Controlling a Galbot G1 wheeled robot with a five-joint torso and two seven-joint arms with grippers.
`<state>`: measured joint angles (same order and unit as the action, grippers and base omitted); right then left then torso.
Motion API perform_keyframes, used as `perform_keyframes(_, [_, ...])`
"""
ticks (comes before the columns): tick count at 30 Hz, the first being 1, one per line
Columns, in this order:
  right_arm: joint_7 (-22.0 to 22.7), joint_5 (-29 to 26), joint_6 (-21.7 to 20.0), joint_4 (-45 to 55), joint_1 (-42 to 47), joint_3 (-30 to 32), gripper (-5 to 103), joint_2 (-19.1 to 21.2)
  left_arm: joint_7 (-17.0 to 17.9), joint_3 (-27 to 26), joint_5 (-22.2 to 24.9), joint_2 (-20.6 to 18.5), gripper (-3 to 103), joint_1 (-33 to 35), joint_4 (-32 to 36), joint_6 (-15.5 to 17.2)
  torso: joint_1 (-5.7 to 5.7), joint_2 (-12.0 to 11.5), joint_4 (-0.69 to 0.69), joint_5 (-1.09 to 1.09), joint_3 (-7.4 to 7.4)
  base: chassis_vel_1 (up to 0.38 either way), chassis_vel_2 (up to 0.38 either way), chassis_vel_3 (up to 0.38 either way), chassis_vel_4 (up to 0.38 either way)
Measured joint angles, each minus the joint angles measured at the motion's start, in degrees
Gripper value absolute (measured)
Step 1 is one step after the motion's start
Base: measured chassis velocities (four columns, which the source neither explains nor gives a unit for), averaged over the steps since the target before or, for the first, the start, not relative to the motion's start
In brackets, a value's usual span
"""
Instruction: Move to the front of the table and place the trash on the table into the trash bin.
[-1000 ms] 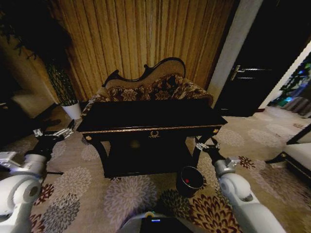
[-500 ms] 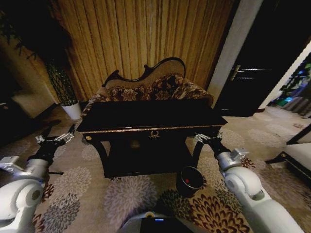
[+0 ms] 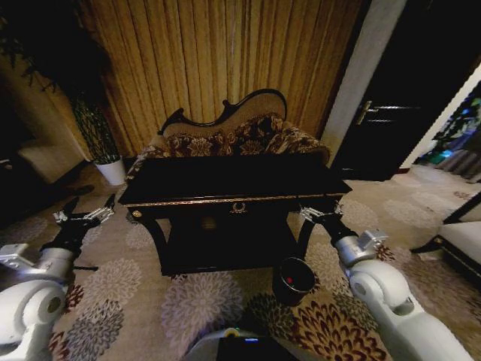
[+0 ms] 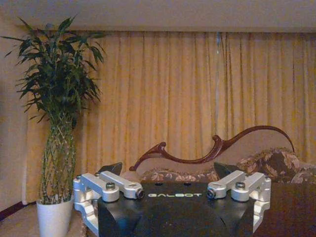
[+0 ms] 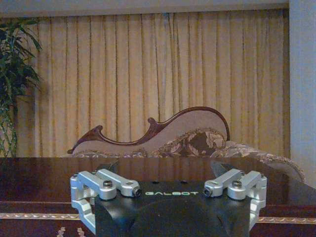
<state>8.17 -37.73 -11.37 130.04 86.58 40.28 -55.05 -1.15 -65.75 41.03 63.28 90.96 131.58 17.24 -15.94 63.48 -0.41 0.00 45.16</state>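
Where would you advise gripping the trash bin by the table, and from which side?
Probably the rim, from above. The trash bin stands upright on the carpet with its mouth open upward, so one finger can slip inside the wall and one outside. The right gripper is nearer, and the table stands close behind it.

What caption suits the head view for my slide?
Both claws, left and right, flank the table; trash bin below.

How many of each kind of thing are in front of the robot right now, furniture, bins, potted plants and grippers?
Tables: 1, the table.
Sofas: 1, the sofa behind it.
Seats: 1, the white-cushioned seat at the right edge.
Bins: 1, the trash bin on the carpet, something red inside.
Potted plants: 1, the plant.
Grippers: 2, left gripper and right gripper, jaws open.
Total: at least 7.
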Motion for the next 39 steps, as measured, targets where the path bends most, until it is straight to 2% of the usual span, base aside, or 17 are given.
perform_keyframes(20, [-0.1, 0.4, 0.3, -0.9, 1.0, 0.8, 100, 0.5, -1.1, -1.3, 0.1, 0.2, 100, 1.6, 0.7, -0.2, -0.01, 0.0, 0.01, 0.00, 0.00, 0.026, -0.026, -0.027, 0.026])
perform_keyframes(39, [-2.0, -3.2, 2.9, -6.6, 4.7, 9.6, 100, 4.2, -1.3, -2.3, 0.2, -0.2, 100, 2.2, 0.5, -0.6, 0.00, 0.0, 0.00, 0.00, 0.00, 0.069, -0.067, -0.069, 0.070])
